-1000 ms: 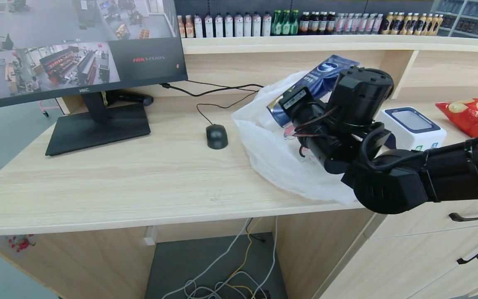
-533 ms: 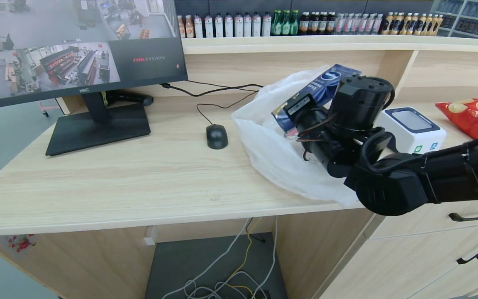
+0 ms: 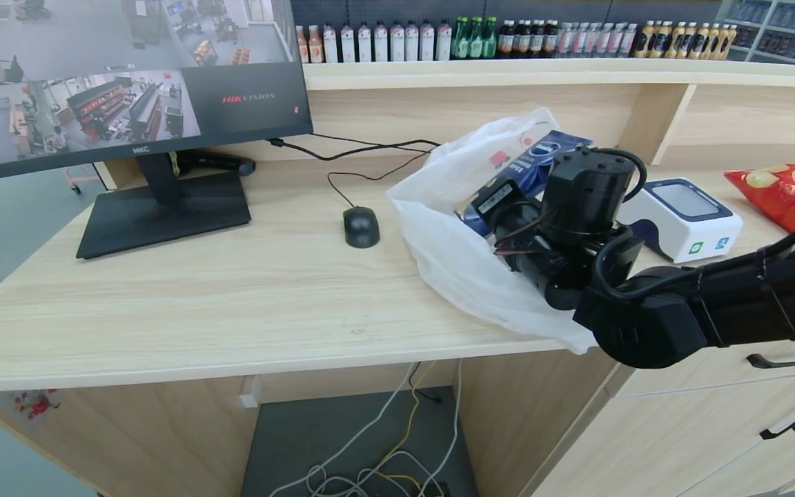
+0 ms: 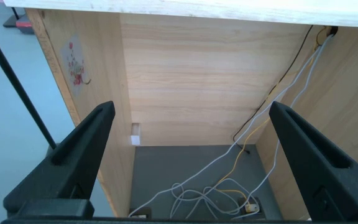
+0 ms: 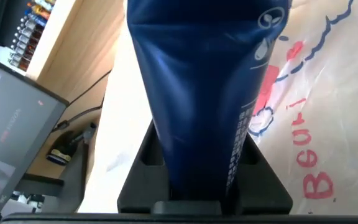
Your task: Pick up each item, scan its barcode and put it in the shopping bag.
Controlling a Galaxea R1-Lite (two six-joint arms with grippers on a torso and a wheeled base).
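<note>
My right gripper (image 3: 511,197) is shut on a dark blue squeeze tube (image 3: 532,166) and holds it inside the mouth of the white plastic shopping bag (image 3: 459,255) on the wooden counter. In the right wrist view the blue tube (image 5: 210,87) fills the space between my fingers, with the bag's printed wall (image 5: 328,143) beside it. A white barcode scanner (image 3: 684,217) stands just right of the bag. A red chip bag (image 3: 787,190) lies at the counter's far right. My left gripper (image 4: 191,162) hangs open below the counter, facing the floor cables.
A monitor (image 3: 114,76) on its black stand occupies the counter's left back. A black mouse (image 3: 361,226) with its cable lies left of the bag. Bottles (image 3: 508,38) line the raised shelf behind. Drawers with black handles (image 3: 787,359) sit below right.
My right gripper has lowered the blue tube down into the shopping bag, whose rim now rises around it. The left arm has not moved.
</note>
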